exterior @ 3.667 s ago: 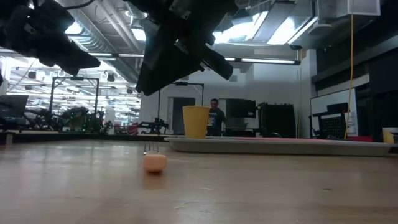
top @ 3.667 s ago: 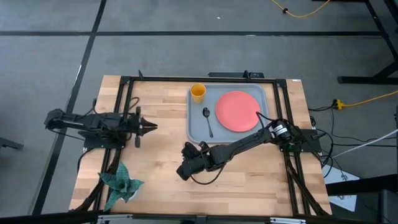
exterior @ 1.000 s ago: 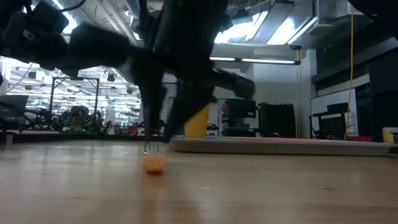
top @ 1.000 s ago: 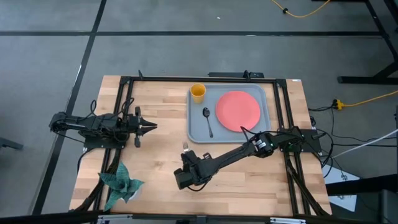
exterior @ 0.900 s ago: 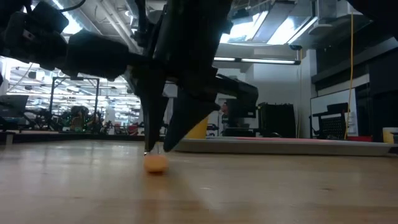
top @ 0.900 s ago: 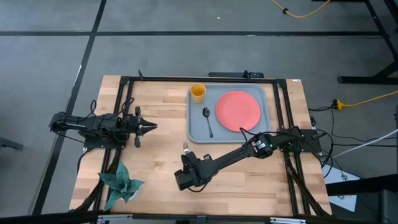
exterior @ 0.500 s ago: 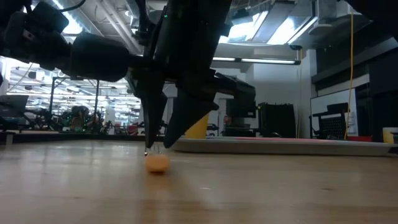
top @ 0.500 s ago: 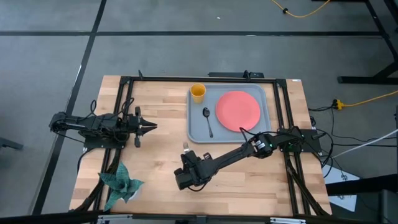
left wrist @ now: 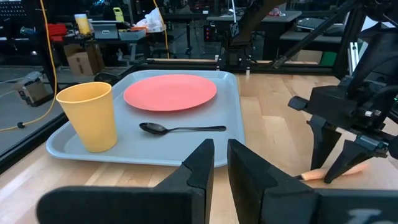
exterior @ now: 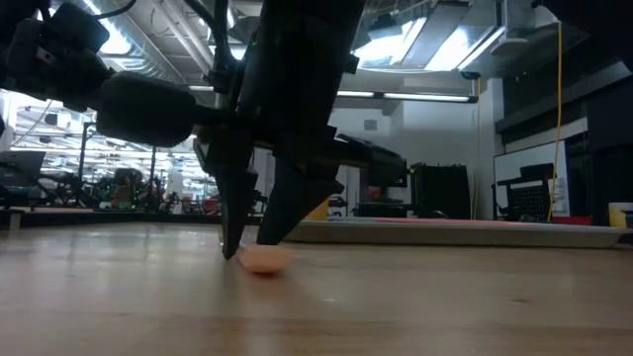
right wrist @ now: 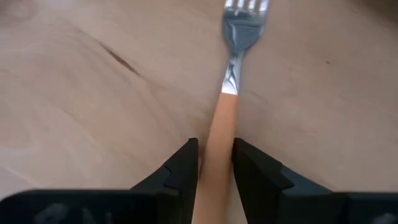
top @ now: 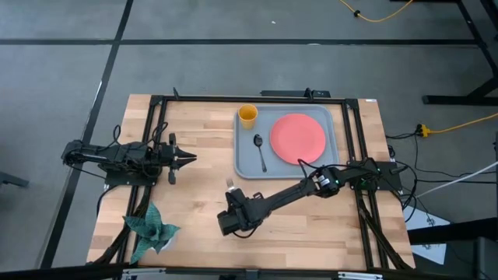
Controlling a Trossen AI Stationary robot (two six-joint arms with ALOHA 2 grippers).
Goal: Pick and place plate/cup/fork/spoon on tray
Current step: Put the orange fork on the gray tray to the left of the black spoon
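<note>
The fork, with silver tines [right wrist: 242, 14] and an orange handle, lies flat on the wooden table left of and nearer than the grey-blue tray [top: 243, 167]. My right gripper [right wrist: 216, 163] points down over it and is part open around its handle; it also shows in the high view [top: 233, 208]. The coral plate [top: 298, 138], the dark spoon [top: 260, 152] and the yellow cup [top: 247, 117] sit on the tray. My left gripper [top: 189, 158] waits shut at the table's left, fingers level, pointing toward the tray. My right gripper has the fork's orange handle [right wrist: 219, 134] between its two fingers [right wrist: 181, 167], which come from above and stand one on each side of it. The fork lies flat on the table, its near handle end [exterior: 263, 259] showing beside the fingertips.
A teal star-shaped thing [top: 149, 229] lies at the near left corner. Black frame rails [top: 156, 117] run along the table's left, right and far sides. Bare wood lies between the two grippers and along the near edge.
My right gripper has gone down onto the fork until its fingertips stand at the table. The fork's near handle end has slid a little toward the table's right.
</note>
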